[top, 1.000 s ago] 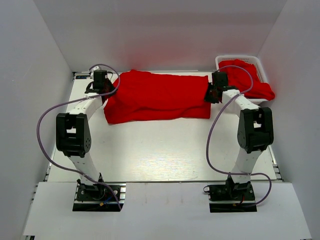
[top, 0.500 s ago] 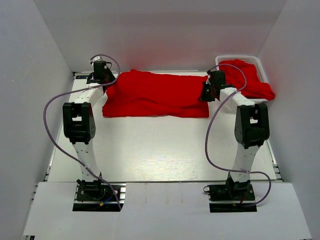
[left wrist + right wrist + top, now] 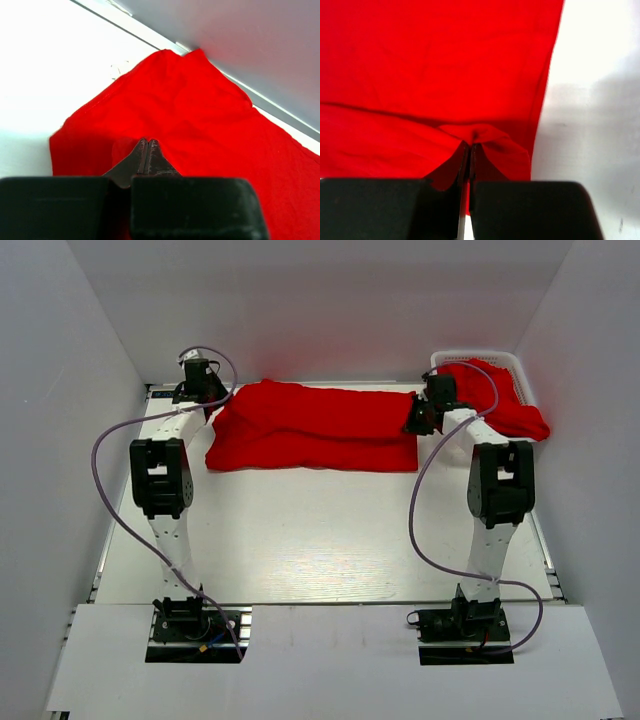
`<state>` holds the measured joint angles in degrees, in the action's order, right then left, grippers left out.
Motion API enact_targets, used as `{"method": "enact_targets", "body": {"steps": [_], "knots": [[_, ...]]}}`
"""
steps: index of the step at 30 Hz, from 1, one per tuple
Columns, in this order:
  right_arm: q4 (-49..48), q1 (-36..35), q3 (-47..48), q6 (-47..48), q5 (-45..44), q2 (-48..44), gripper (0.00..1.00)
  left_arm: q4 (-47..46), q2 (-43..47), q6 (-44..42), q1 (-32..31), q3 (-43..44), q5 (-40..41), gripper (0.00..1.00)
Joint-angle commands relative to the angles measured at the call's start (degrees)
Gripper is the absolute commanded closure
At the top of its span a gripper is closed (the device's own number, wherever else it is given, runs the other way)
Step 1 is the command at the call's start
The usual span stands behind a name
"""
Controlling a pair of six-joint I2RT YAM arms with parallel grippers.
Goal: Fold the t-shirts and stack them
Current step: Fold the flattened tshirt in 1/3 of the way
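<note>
The left hand [image 3: 146, 143] and right hand [image 3: 470, 146], clenched on the t-shirt [image 3: 315, 430], have drawn it up-frame, apparently finishing a fold.

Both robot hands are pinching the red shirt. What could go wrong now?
The left hand and right hand each pinch only a small bit of the t-shirt, so an edge might slip out. The right hand is close to the other shirt hanging over the basket and could snag it.

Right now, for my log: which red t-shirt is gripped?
The red fabric t-shirt spread on the table, jaws shut on both ends; the other t-shirt lies bunched in the white lattice basket.
</note>
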<state>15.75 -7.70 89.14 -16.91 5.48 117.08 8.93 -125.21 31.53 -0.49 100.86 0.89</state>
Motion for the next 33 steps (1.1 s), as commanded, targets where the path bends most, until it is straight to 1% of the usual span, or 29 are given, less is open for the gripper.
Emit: {"method": "enact_targets", "body": {"steps": [1, 3, 4, 5, 6, 7, 8, 9, 10, 12, 13, 17, 18, 19, 20, 23, 26, 31, 33], "knots": [[-1.9, 0.3, 4.0, 0.8, 1.8, 2.2, 1.00, -0.9, -1.2, 0.0, 0.3, 2.6, -1.9, 1.00], [-1.4, 0.5, 5.2, 1.0, 1.1, 3.2, 0.99, -0.9, -2.9, 0.0, 0.3, 4.3, -1.9, 1.00], [-1.2, 0.6, 6.2, 0.8, 0.9, 3.9, 0.93, -0.9, -3.5, 0.0, 0.3, 4.8, -2.4, 1.00], [-1.1, 0.6, 7.2, 0.8, 0.5, 4.2, 0.85, -0.3, -4.2, 0.0, 0.3, 5.4, -3.4, 0.86], [-0.5, 0.8, 7.6, 0.8, -0.4, 5.0, 0.77, 0.2, -5.4, 0.0, 0.3, 7.1, -3.4, 0.38], [-0.1, 0.8, 8.2, 0.9, -0.5, 5.3, 0.62, 0.9, -5.9, 0.0, 0.3, 7.9, -3.4, 0.21], [0.2, 0.8, 10.7, 1.4, -0.5, 5.4, 0.40, 1.8, -5.9, -0.7, 0.3, 8.9, -3.4, 0.06], [2.4, 0.7, 11.5, 1.9, -0.5, 6.0, 0.21, 3.8, -5.9, -1.3, 0.3, 10.7, -3.4, 0.00], [3.1, 0.7, 12.2, 2.1, -0.5, 5.9, 0.10, 4.8, -5.9, -1.8, 0.3, 11.4, -3.4, 0.00], [4.0, 0.5, 13.2, 3.0, -0.1, 4.7, 0.10, 6.6, -3.7, -2.5, 0.3, 11.9, -2.3, 0.00], [4.4, 0.2, 12.3, 3.3, 0.1, 3.5, 0.10, 7.2, -2.2, -3.5, 0.8, 10.7, -2.3, 0.00], [2.6, -0.6, 5.7, 3.8, 3.3, -2.8, 0.10, 7.2, 7.5, -4.6, 0.8, 1.2, 0.0, 0.00], [2.4, -1.0, 1.7, 4.2, 3.3, -3.7, 0.10, 7.2, 9.5, -4.6, 0.8, -3.7, 0.0, 0.00], [2.1, -1.1, 0.3, 4.5, 3.5, -6.0, 0.10, 6.6, 13.4, -5.3, 0.8, -6.4, 0.6, 0.00], [1.9, -1.7, -0.9, 4.7, 3.4, -6.7, 0.10, 5.8, 15.2, -5.3, 0.8, -11.8, 0.6, 0.00], [0.4, -2.0, -6.4, 4.5, 4.2, -7.8, 0.10, 1.7, 18.4, -5.3, 0.8, -20.0, -3.5, 0.00], [0.2, -2.2, -7.1, 3.9, 6.0, -6.8, 0.10, 1.2, 17.6, -5.3, -0.4, -21.6, -5.4, 0.00], [-0.7, -2.4, -6.4, 2.8, 8.2, -2.6, 0.10, 2.2, 9.7, -5.2, -0.4, -20.1, -9.1, 0.00], [-1.1, -2.1, -6.6, 2.1, 8.3, -1.0, 0.10, 2.2, 8.8, -4.7, 0.1, -20.3, -9.8, 0.00]]}}
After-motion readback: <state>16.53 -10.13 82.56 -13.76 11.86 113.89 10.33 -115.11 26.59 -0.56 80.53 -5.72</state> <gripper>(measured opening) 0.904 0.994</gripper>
